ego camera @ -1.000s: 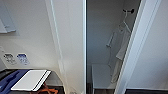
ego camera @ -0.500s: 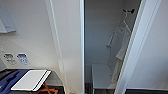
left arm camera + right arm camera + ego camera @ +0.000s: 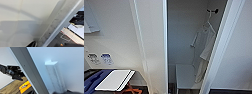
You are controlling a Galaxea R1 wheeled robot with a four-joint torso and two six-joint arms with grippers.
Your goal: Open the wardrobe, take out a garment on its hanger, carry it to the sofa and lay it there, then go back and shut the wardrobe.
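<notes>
White panelled wardrobe (image 3: pixel 151 45) stands open; thin loose garment (image 3: pixel 204 47) hangs from curved hanger (image 3: pixel 208 23); end effector states unclear.

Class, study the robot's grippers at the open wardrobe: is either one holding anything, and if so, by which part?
It cannot be told. The garment hangs on its hanger from a hook inside the wardrobe. A door handle sits close in the right wrist view, but no grip on it shows.

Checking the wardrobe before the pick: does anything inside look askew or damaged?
Nothing stands out. The wardrobe is open, and the garment hangs straight on its hanger from a black hook.
</notes>
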